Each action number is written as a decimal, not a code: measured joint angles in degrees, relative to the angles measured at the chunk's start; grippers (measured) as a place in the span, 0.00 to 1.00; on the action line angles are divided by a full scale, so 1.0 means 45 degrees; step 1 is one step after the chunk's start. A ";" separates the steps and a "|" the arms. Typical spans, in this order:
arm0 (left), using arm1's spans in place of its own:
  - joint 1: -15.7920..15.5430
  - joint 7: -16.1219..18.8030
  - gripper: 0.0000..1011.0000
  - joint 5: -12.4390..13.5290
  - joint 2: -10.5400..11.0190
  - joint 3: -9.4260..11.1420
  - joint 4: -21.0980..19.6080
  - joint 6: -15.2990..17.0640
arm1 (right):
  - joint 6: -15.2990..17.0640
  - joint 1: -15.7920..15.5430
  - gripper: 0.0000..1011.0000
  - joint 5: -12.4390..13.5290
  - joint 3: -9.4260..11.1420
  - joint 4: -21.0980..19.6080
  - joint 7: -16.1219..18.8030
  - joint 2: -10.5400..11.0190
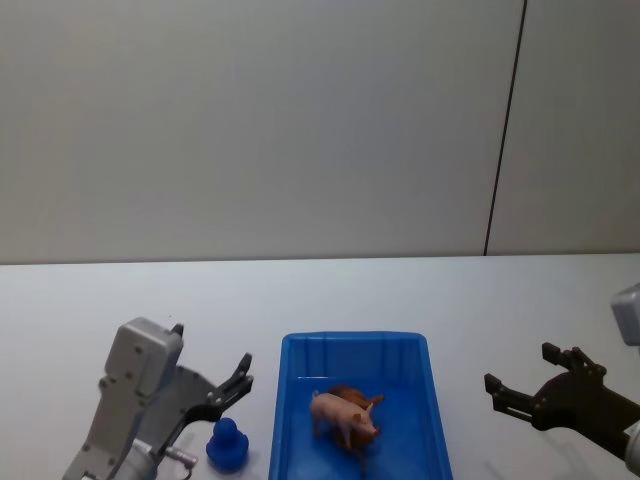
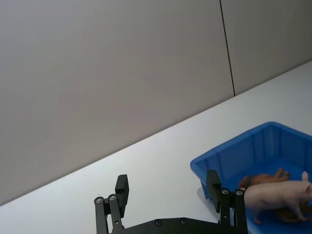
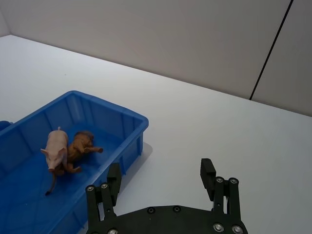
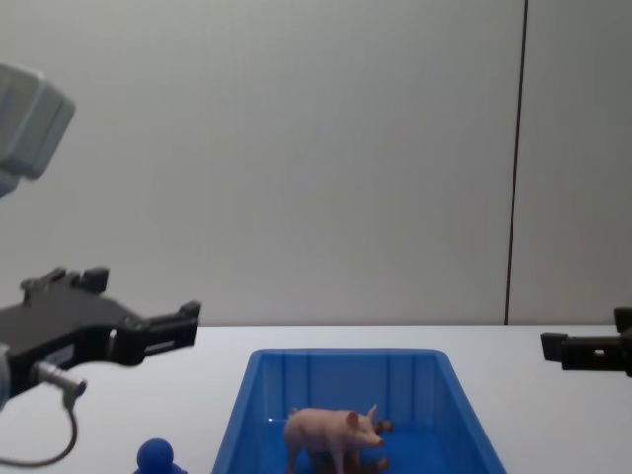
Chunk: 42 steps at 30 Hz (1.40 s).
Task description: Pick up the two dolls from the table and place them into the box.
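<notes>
Blue box (image 1: 355,341) is holding the pink pig (image 1: 340,417) beside the brown animal (image 1: 355,397) in the head view. In the wrist and chest views, the left gripper (image 2: 167,176) and right gripper (image 3: 161,166) are hanging spread wide and empty, so picking up the blue doll is looking left to do.

My left gripper (image 1: 228,392) hangs in the air at my left side, its fingers (image 2: 122,187) spread wide and holding nothing, pointing forward and a little inward. My right gripper (image 1: 520,372) hangs at my right side, fingers likewise apart and empty, pointing inward toward the left one.
</notes>
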 joint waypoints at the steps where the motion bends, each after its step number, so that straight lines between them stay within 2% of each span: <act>1: 0.0050 0.0002 0.99 -0.0055 0.0036 -0.0021 0.0040 -0.0006 | -0.0003 -0.0004 0.99 0.0001 0.0002 -0.0003 -0.0001 0.0005; 12: 0.0160 -0.0389 0.99 -0.0629 0.0018 -0.0128 0.0940 -0.0247 | -0.0023 -0.0046 0.99 0.0021 0.0024 -0.0028 -0.0017 0.0043; 26: -0.0450 -0.1675 0.99 -0.0793 -0.0678 -0.0021 0.2788 -0.0723 | -0.0037 -0.0061 0.99 0.0030 0.0035 -0.0045 -0.0021 0.0058; 42: -0.0527 -0.2327 0.99 -0.1277 -0.0958 0.0028 0.3689 -0.0761 | -0.0038 -0.0066 0.99 0.0030 0.0035 -0.0045 -0.0019 0.0064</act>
